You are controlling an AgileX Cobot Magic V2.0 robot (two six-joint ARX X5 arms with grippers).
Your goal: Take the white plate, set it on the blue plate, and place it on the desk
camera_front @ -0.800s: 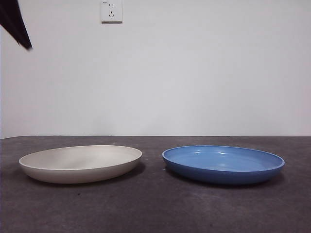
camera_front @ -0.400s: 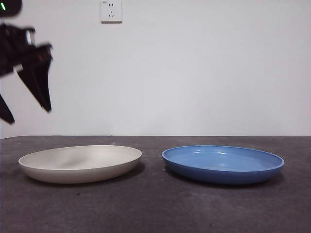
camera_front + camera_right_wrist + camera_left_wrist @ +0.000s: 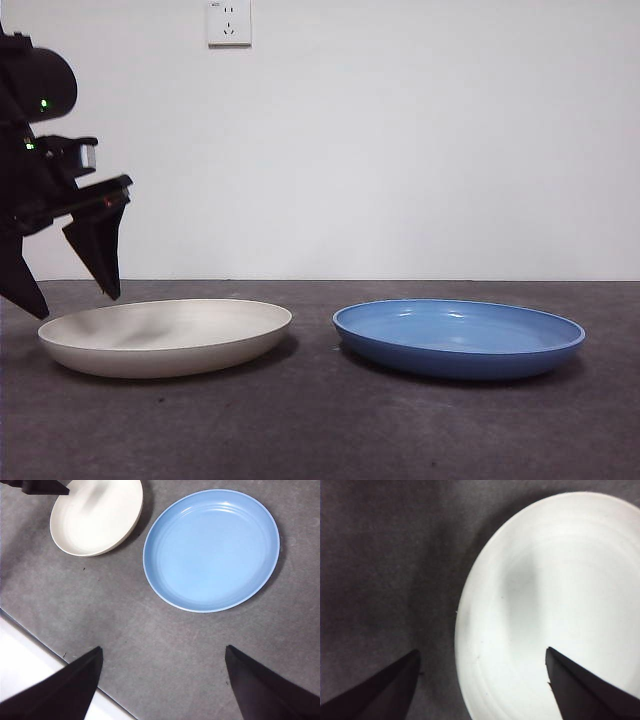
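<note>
1. Left hand [image 3: 68, 295] spread, hovering just above the white plate's [image 3: 166, 337] outer rim, one jaw either side.
2. White plate flat on counter [image 3: 320, 420], beside blue plate [image 3: 459, 338].
3. Right hand [image 3: 162, 680] spread, high, well apart.

In the front view the left hand [image 3: 68, 300] is cut off by the picture's left edge, so its arm is mostly out of sight. In the left wrist view the white plate [image 3: 555, 615] runs past the picture's edges, and one part of its rim is hidden. In the right wrist view the left hand [image 3: 42, 486] shows only as a dark tip at the edge, and a blurred grey smear lies on the white plate [image 3: 97, 517].
</note>
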